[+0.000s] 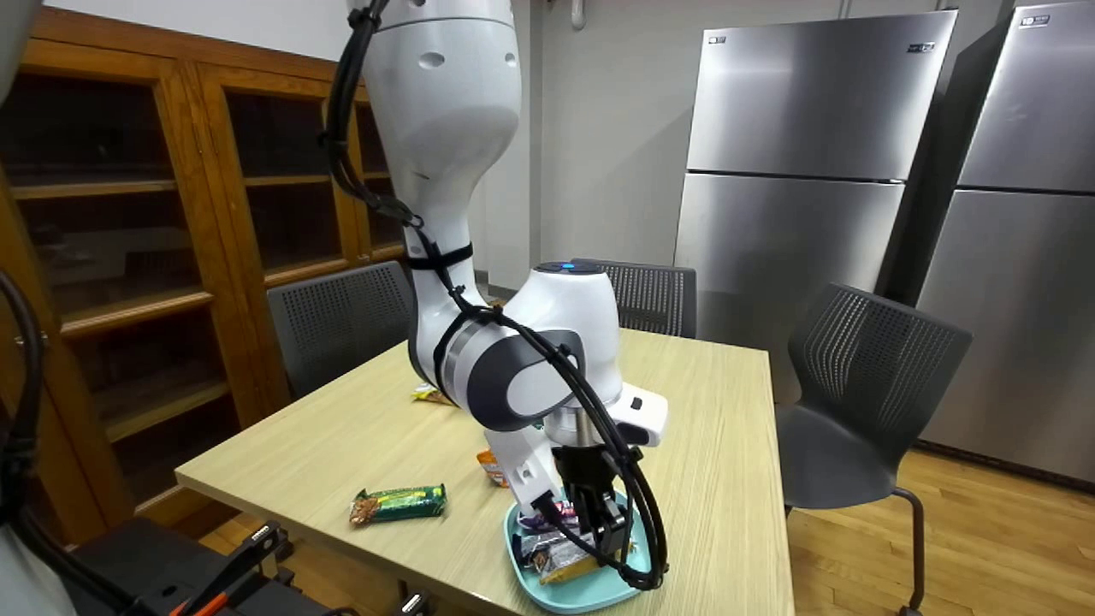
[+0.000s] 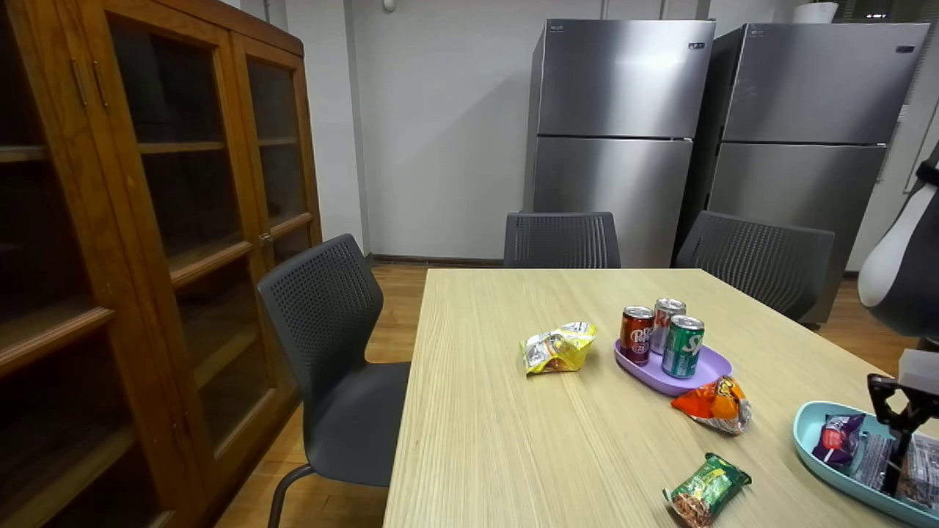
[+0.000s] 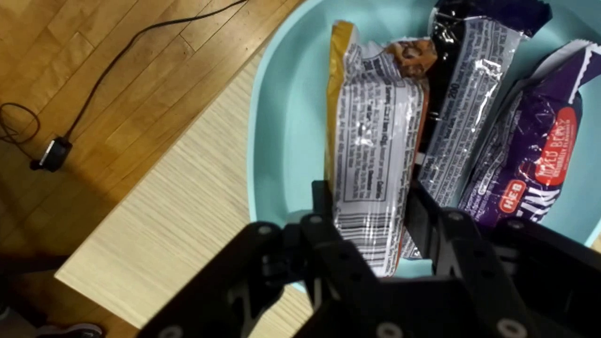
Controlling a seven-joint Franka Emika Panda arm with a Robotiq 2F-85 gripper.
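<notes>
In wrist view, noted dark-wrapped bar (image 3: 462,115) close at two o'clock and purple bar (image 3: 528,155) beyond at three from white-labelled bar (image 3: 375,145), itself pinched in teal tray (image 3: 291,141) by half-closed gripper (image 3: 369,202).

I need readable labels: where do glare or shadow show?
Wrist view: glints streak the middle wrapper and dot the barcoded bar in the gripper; the purple wrapper plainly reads MIXED BERRY. Both exterior views: a diagonal shadow crosses the wall; soft sheen lies on the refrigerators.

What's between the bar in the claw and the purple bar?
A black and silver bar lies between the held bar and the purple bar, as the wrist view shows.
</notes>
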